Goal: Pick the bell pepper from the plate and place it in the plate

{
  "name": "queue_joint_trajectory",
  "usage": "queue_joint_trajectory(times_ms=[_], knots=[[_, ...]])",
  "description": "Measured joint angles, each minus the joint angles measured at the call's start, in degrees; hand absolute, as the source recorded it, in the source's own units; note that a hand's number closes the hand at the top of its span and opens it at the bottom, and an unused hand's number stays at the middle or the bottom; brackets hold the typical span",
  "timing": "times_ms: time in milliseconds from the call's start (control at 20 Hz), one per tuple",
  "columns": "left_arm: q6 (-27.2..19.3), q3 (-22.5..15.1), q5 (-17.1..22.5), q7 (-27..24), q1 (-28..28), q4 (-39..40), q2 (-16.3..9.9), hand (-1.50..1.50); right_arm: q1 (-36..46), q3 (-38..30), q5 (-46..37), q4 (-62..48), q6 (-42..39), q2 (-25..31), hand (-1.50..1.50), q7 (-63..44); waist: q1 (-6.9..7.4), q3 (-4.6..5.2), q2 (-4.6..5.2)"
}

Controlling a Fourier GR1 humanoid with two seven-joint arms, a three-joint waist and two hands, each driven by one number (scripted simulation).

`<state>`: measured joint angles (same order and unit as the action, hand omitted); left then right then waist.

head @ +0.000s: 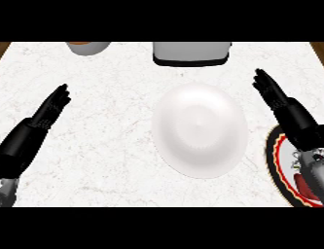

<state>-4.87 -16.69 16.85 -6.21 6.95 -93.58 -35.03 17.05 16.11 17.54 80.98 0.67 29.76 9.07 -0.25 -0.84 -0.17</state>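
While the white plate (200,129) lies between them, both robot hands stand straight-fingered.

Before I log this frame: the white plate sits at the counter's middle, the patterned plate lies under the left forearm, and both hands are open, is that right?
Not quite. The head view shows the patterned plate under the right forearm, not the left. The white plate does sit at the counter's middle, and the left hand and right hand are both open.
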Motion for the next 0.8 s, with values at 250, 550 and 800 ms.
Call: queue_joint_trajectory(times_ms=[250, 550, 800], knots=[[-1.55, 4.42, 0.26, 2.48, 3.90, 1.64, 0.99, 0.00, -1.77, 4.48, -4.09, 5.10, -0.44, -3.10, 1.50, 1.80, 0.03, 0.60, 0.07], [-4.07, 6.82, 1.32, 4.36, 4.08, 2.06, 1.92, 0.00, -4.28, 9.58, -24.49, 2.90, 9.94, 4.01, -1.50, -1.59, -0.91, 1.26, -0.54], [-4.48, 8.45, 2.49, 6.77, 5.91, 2.50, 2.37, 0.00, -14.16, 9.26, -25.73, 2.41, 22.86, -4.97, -1.50, 6.33, -1.15, 0.84, -0.09]])
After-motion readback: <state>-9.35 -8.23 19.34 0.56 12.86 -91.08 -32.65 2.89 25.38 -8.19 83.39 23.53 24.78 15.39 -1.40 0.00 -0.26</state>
